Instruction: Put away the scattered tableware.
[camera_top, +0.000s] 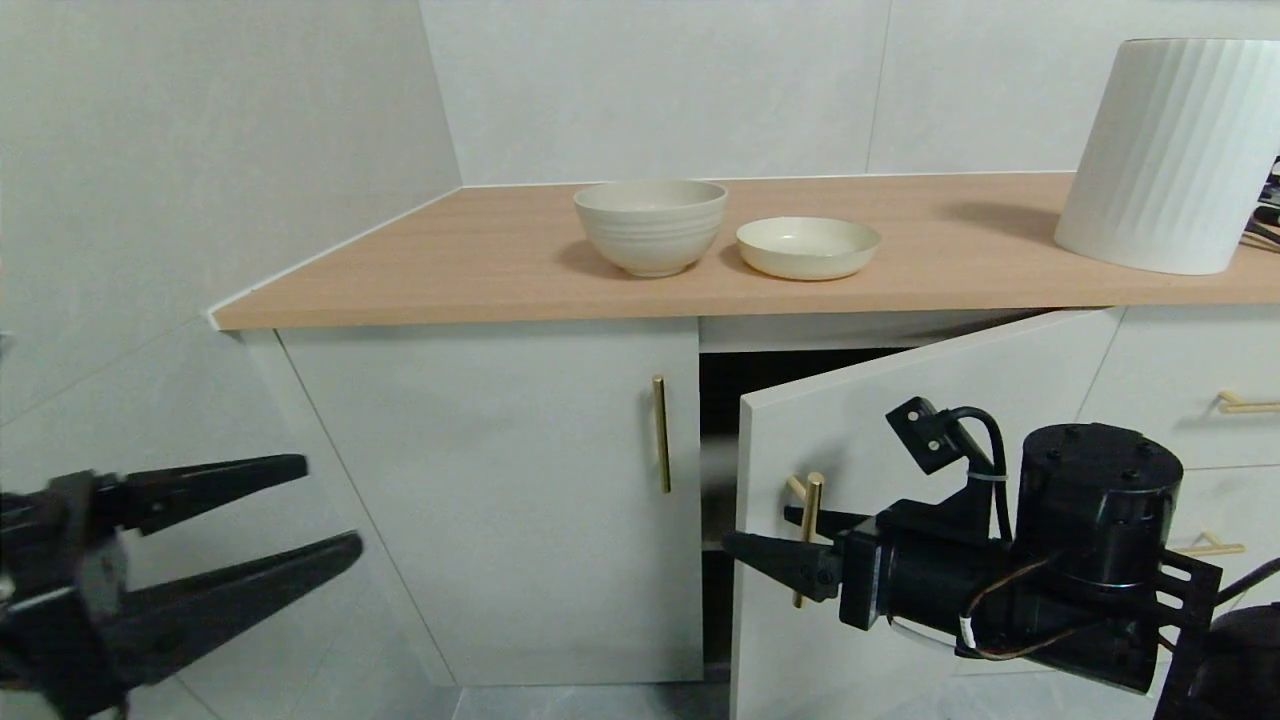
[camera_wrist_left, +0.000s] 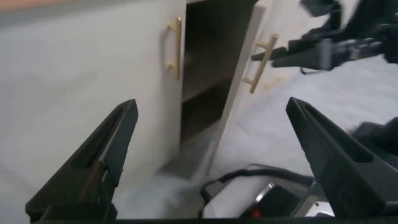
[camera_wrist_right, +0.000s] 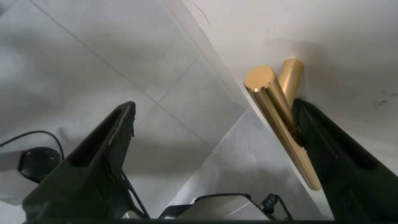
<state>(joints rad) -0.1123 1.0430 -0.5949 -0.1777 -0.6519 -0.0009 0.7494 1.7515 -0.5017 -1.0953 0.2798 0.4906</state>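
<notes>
A deep cream bowl (camera_top: 650, 225) and a shallow cream dish (camera_top: 808, 246) stand side by side on the wooden counter (camera_top: 450, 270). Below them, the right cabinet door (camera_top: 860, 420) is swung partly out, with a dark gap beside it. My right gripper (camera_top: 770, 532) is open at that door's gold handle (camera_top: 810, 535). In the right wrist view the handle (camera_wrist_right: 283, 118) lies between the fingers, close against one fingertip (camera_wrist_right: 311, 124). My left gripper (camera_top: 330, 505) hangs open and holds nothing, low at the left, in front of the closed left door (camera_top: 480, 480).
A tall white ribbed shade (camera_top: 1170, 155) stands on the counter's right end. The left door carries a gold handle (camera_top: 660, 433). Drawers with gold pulls (camera_top: 1245, 403) lie further right. Tiled walls close the left side and back. A shelf (camera_wrist_left: 202, 87) shows inside the cabinet.
</notes>
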